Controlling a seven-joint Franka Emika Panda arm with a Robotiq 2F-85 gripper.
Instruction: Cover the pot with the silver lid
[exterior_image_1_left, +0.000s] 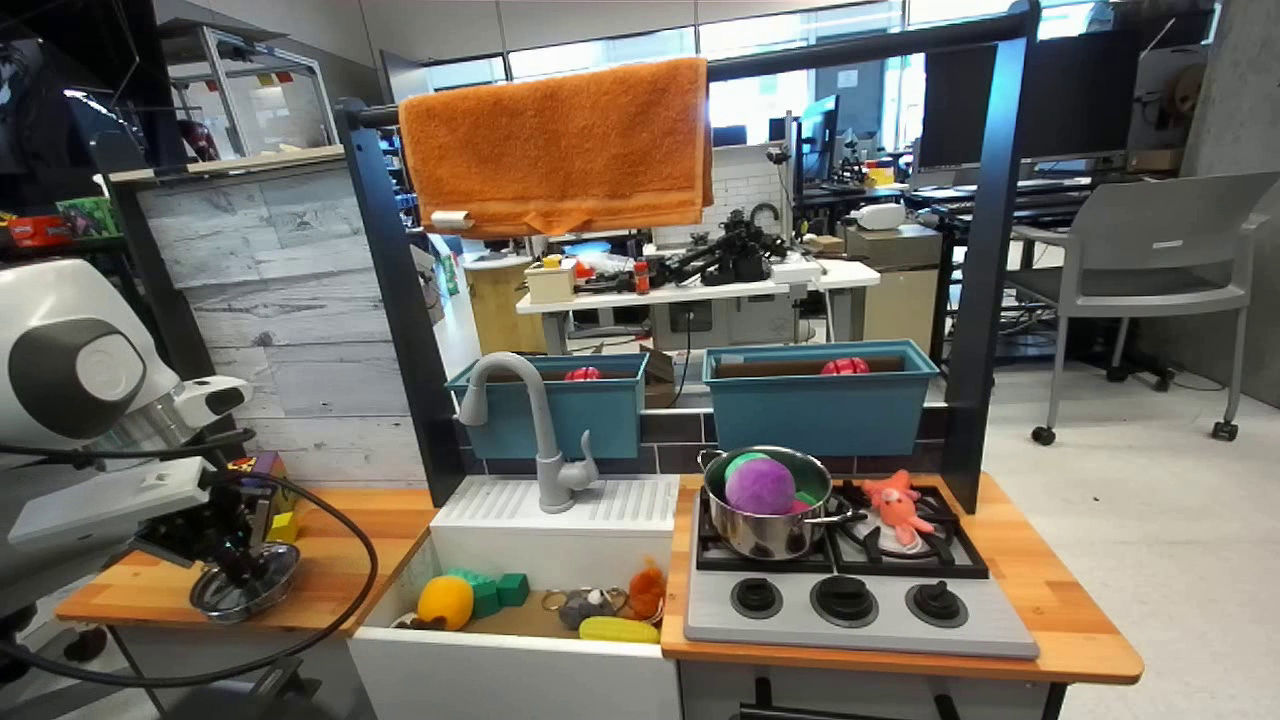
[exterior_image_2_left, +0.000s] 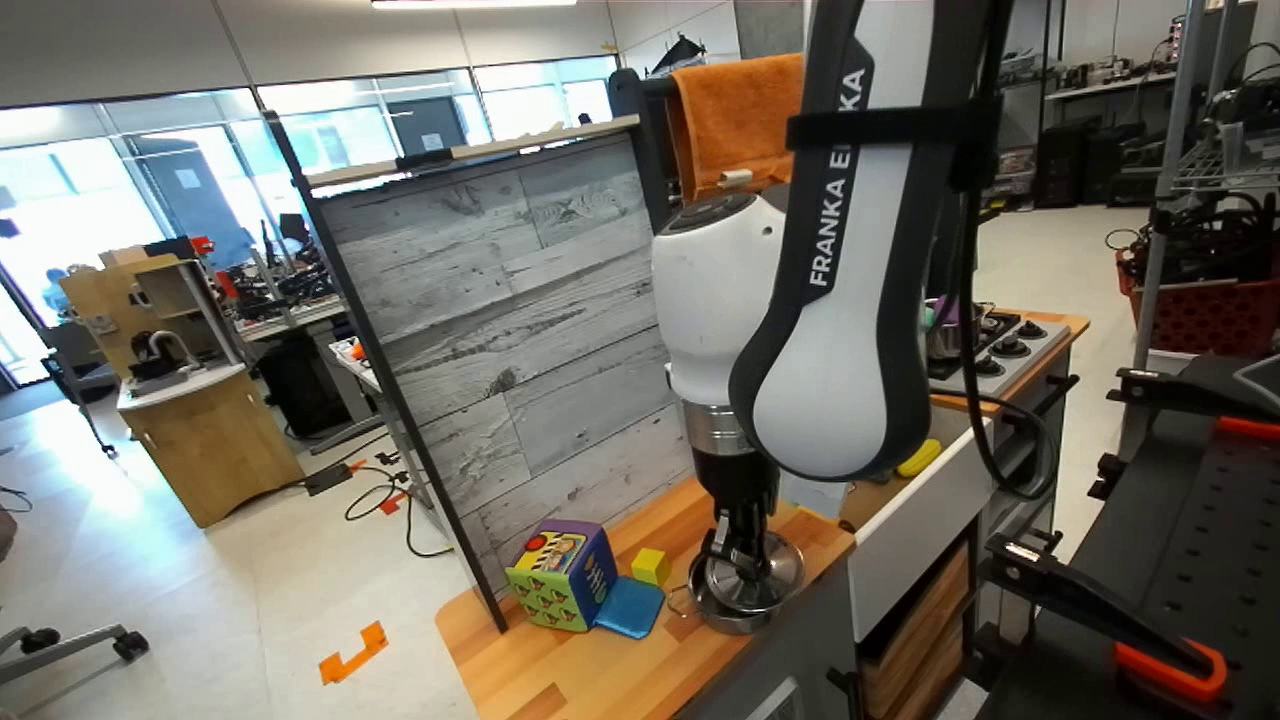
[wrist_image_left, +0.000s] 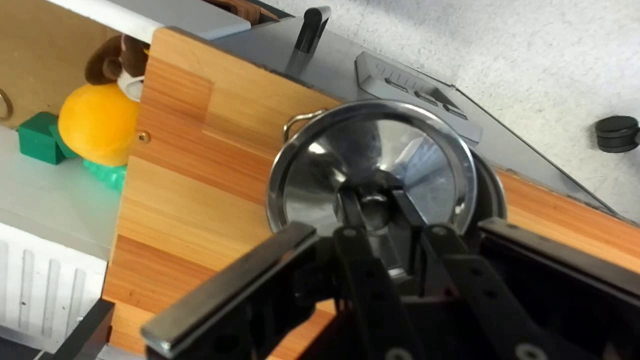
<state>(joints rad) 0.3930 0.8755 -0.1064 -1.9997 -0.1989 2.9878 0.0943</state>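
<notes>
The small steel pot (exterior_image_1_left: 216, 606) stands on the wooden counter at the front edge; it also shows in an exterior view (exterior_image_2_left: 733, 624) and in the wrist view (wrist_image_left: 494, 192), with a wire handle. The round silver lid (wrist_image_left: 320, 172) is over the pot but off-centre, so a crescent of the pot's rim and inside shows on one side. The lid also shows in both exterior views (exterior_image_1_left: 280, 567) (exterior_image_2_left: 786, 568). My gripper (wrist_image_left: 376, 200) points down, its fingertips close on both sides of the lid's knob; it also shows in both exterior views (exterior_image_1_left: 243, 572) (exterior_image_2_left: 742, 562). Whether lid touches rim is unclear.
A colourful cube (exterior_image_2_left: 565, 575), a blue flat piece (exterior_image_2_left: 630, 607) and a yellow block (exterior_image_2_left: 650, 566) lie beside the pot. A grey plank wall (exterior_image_2_left: 500, 320) stands behind. The sink (exterior_image_1_left: 515, 670) holds toys. The larger pot (exterior_image_1_left: 765, 535) with a purple ball stands on the stove.
</notes>
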